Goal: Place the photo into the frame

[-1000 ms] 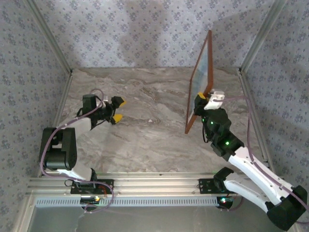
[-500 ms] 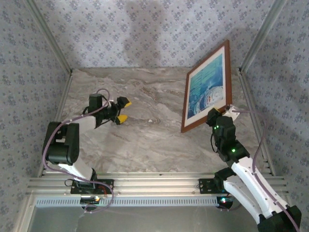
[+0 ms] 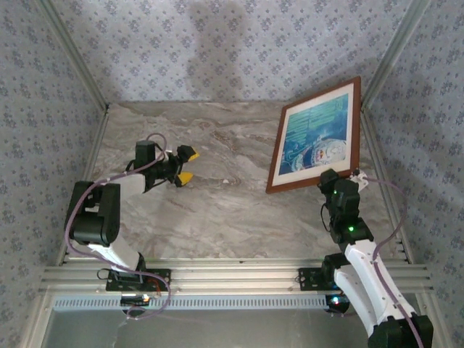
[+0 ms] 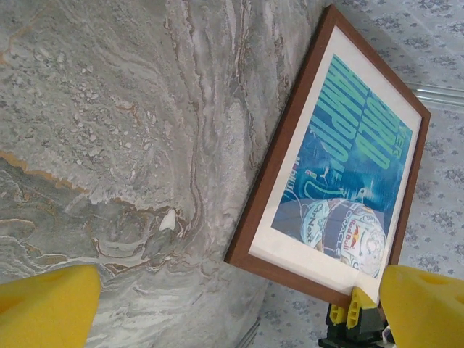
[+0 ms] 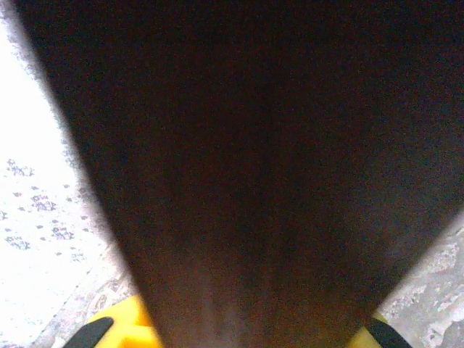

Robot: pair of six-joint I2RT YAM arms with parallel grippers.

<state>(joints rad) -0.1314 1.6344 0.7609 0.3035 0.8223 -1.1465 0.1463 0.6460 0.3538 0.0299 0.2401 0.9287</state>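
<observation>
The tabletop is a flat slab with a marble pattern: grey and beige swirls crossed by thin brown veins that run mostly from 9 to 3 o'clock. The left wrist view shows the same veined surface close up, with a small pale spot in it; whether it is print or a chip cannot be told. Patterned walls close it in at 9, 12 and 3 o'clock. At 6 o'clock a ribbed metal rail borders it, and the two arm bases are bolted there. At 2 o'clock the frame stands tilted above the surface; whether its lower corner touches the tabletop cannot be told.
</observation>
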